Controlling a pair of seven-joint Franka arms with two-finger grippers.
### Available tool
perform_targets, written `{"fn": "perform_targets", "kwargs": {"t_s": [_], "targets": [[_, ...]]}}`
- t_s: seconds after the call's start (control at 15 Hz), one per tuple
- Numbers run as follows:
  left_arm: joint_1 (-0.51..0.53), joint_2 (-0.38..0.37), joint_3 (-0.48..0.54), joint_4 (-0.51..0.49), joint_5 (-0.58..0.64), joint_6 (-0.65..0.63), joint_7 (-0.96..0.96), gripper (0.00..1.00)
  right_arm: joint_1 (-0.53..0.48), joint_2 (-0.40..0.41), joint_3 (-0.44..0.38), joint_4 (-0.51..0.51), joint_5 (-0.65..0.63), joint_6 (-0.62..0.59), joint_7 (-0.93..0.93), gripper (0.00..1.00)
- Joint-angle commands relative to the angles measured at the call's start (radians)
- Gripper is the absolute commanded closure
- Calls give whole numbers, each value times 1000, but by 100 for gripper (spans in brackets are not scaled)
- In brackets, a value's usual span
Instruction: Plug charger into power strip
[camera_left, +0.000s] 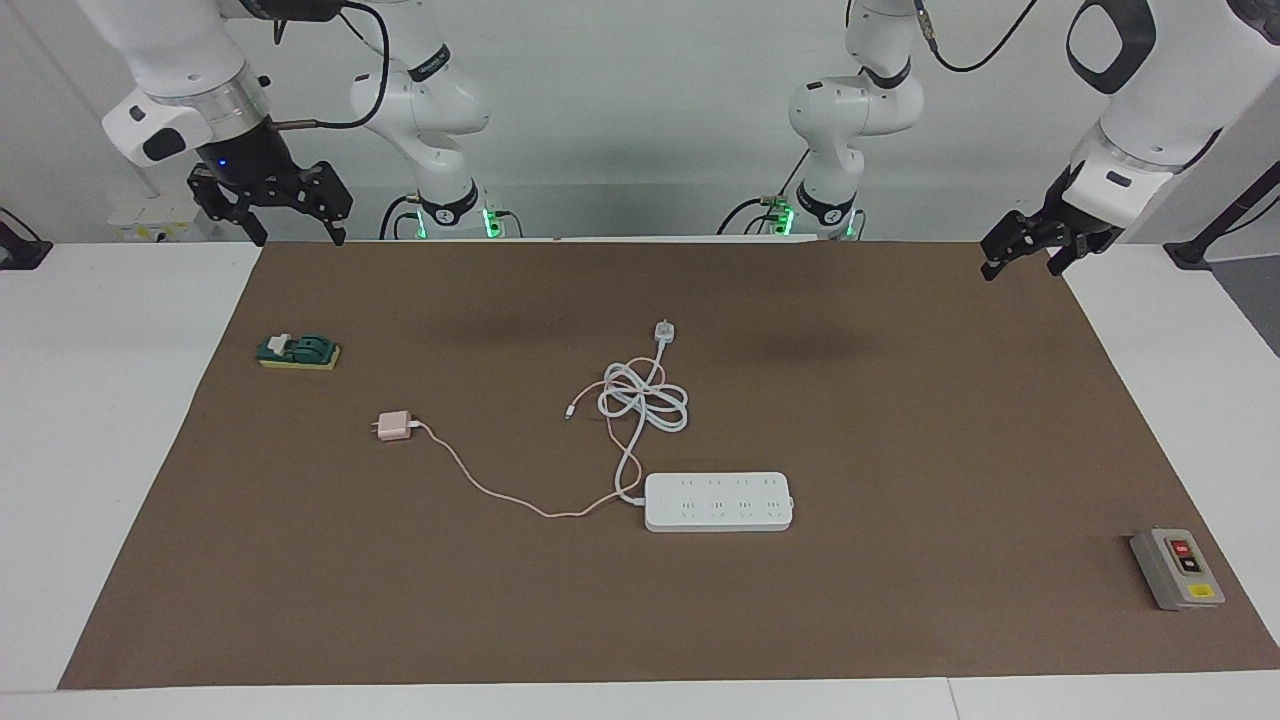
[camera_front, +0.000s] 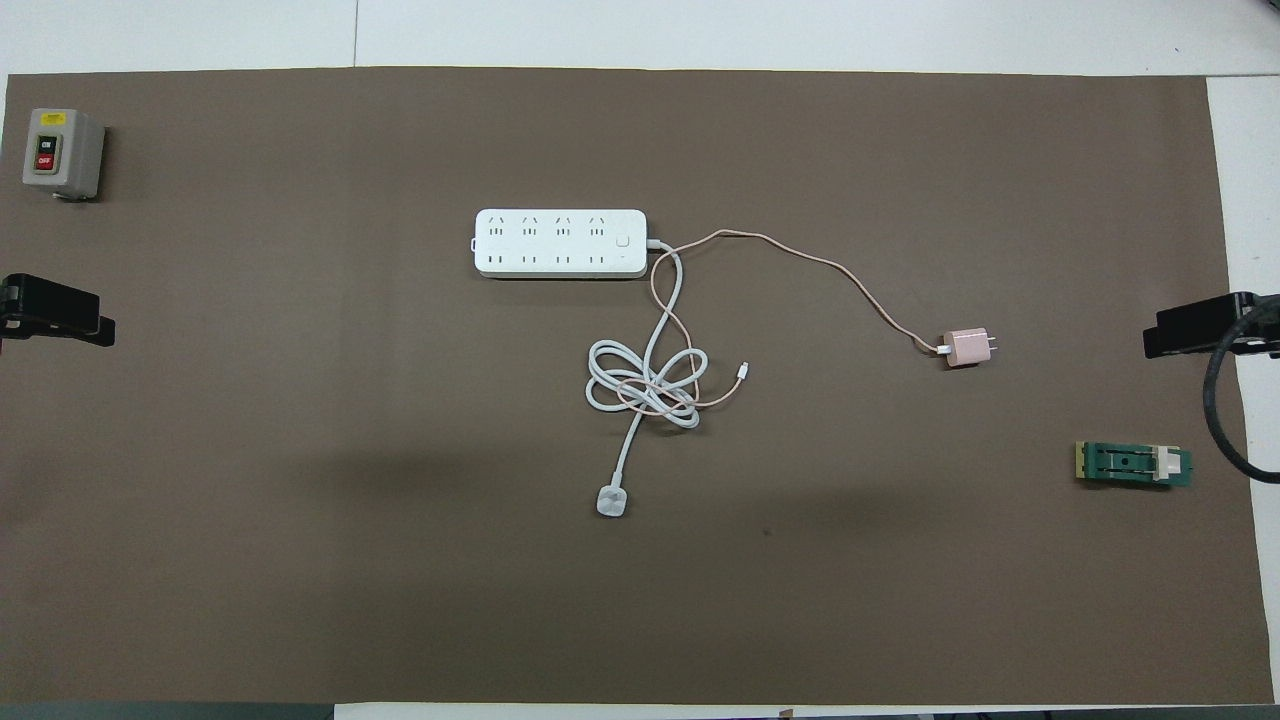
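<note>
Both arms wait, fingers spread, above the worktop, near the middle of its two short sides.

Left gripper (camera_left: 1022, 251) and right gripper (camera_left: 270, 205) hold nothing; the small pale pink cube charger (camera_left: 394, 427) lies unplugged, toward the right arm's end from the flat white power strip (camera_left: 718, 501).

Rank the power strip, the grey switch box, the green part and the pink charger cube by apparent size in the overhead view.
1. power strip, clearly largest.
2. grey switch box and green part: look alike in extent, so not ranked against each other.
3. charger cube, smallest, leaving out its cable.
</note>
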Motion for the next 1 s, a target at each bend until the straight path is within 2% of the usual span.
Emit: {"fn": "perform_targets", "kwargs": {"t_s": [0.0, 0.6, 0.93], "targets": [[-8, -1, 10, -6, -1, 22, 13, 0, -15, -17, 6, -15, 3, -6, -21, 0], [-11, 11, 10, -6, 17, 28, 19, 0, -25, -18, 3, -26, 19, 3, -9, 0], [-16, 15, 10, 4, 17, 56, 16, 0, -90, 15, 3, -57, 121, 1, 197, 0]]}}
